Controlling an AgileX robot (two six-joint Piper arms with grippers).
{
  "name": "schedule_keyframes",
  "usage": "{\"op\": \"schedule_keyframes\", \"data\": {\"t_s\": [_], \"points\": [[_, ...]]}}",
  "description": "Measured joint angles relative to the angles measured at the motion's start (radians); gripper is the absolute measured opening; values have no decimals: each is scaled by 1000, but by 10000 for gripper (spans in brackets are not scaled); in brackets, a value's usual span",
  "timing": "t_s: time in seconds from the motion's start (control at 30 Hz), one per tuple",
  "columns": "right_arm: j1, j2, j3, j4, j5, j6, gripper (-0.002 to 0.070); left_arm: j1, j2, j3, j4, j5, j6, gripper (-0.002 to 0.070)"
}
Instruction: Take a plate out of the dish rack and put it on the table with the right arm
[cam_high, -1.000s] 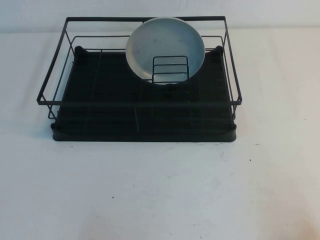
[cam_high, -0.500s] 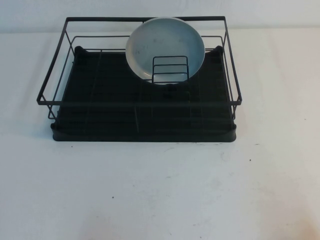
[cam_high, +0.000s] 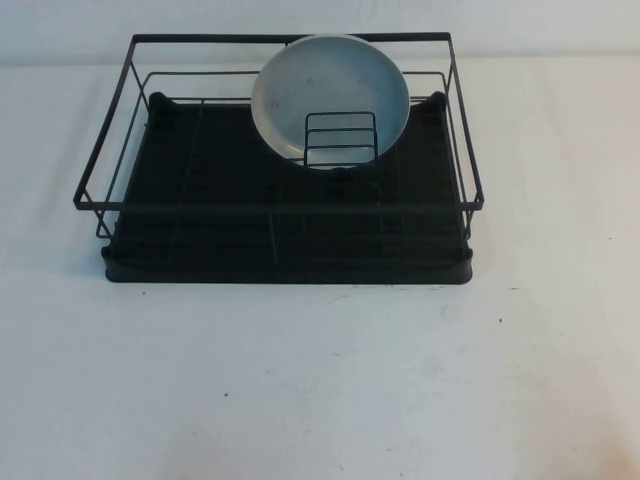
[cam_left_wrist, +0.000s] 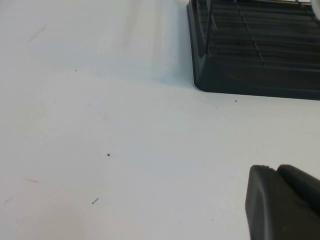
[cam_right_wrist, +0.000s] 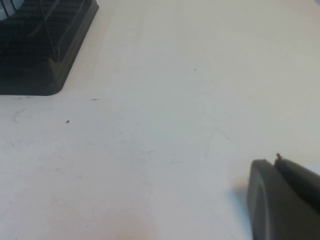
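I see the round grey-blue plate (cam_high: 330, 95) leaning upright at the far side of the black wire dish rack (cam_high: 280, 235); the right gripper (cam_right_wrist: 282, 200), jaws pressed together, and the left gripper (cam_left_wrist: 282, 200), jaws also pressed together, hover over the white bench (cam_high: 320, 380).

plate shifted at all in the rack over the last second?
No. The plate leans against the dish rack's back rail behind the small wire divider, exactly as before. Neither the left tool nor the right tool is near it.

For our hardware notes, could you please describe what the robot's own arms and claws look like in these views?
Little shows. The left claw appears only as a matte black, rounded block in its wrist view; the right claw looks alike, dark grey-black with a tiny nub on top. No cables or markings show, and neither arm appears in the high view.
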Motion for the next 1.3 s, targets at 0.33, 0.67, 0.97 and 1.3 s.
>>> {"op": "schedule_keyframes", "data": {"t_s": [0.33, 0.67, 0.97, 1.3], "points": [[0, 0, 0, 0, 0, 0, -18, 0, 0, 0, 0, 0, 0, -4], [0, 0, 0, 0, 0, 0, -18, 0, 0, 0, 0, 0, 0, -4], [0, 0, 0, 215, -43, 0, -18, 0, 0, 0, 0, 0, 0, -4], [0, 0, 0, 679, -242, 0, -18, 0, 0, 0, 0, 0, 0, -4]]}}
